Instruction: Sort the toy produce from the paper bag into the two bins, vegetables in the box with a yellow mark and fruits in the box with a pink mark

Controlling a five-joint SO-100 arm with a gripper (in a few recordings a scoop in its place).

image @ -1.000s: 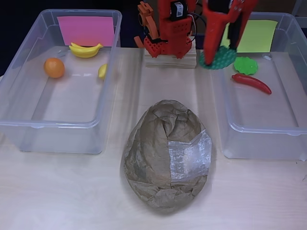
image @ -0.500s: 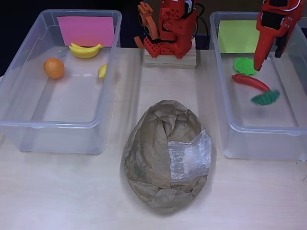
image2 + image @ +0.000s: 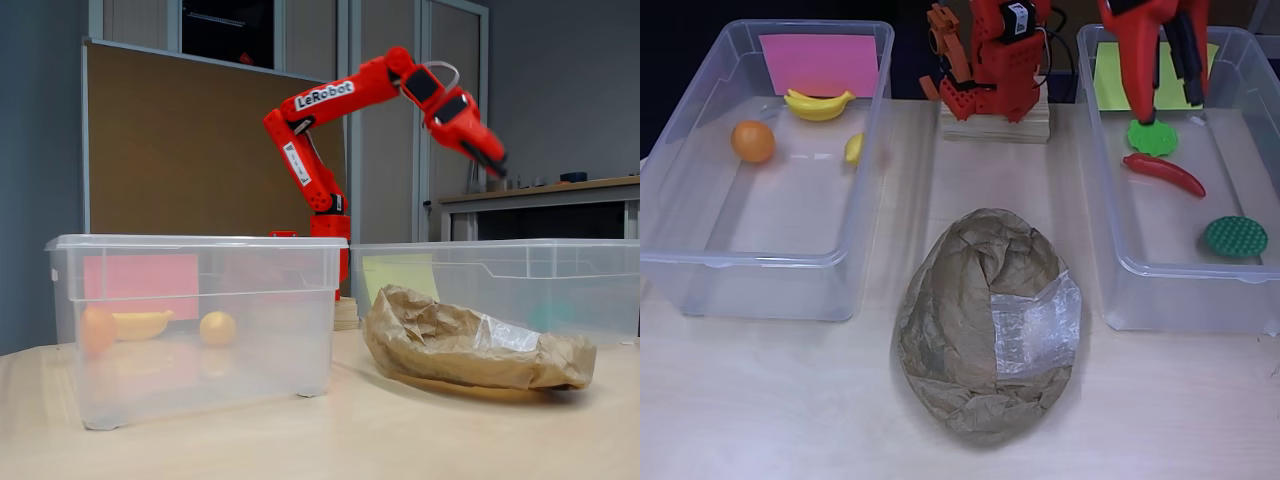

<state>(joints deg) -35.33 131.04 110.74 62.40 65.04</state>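
Vegetables are gathered in the yellow-marked box (image 3: pixel 1110 180), where a dark green round piece (image 3: pixel 1235 236) lies near the red pepper (image 3: pixel 1164 172), while the claw (image 3: pixel 1155 75), apparently empty and spread, is raised above it and the paper bag (image 3: pixel 988 322) rests on the worktop (image 3: pixel 760 400).

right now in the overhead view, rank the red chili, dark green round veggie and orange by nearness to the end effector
1. red chili, just below the end effector
2. dark green round veggie, yellow-marked bin's near right corner
3. orange, far left, pink-marked bin
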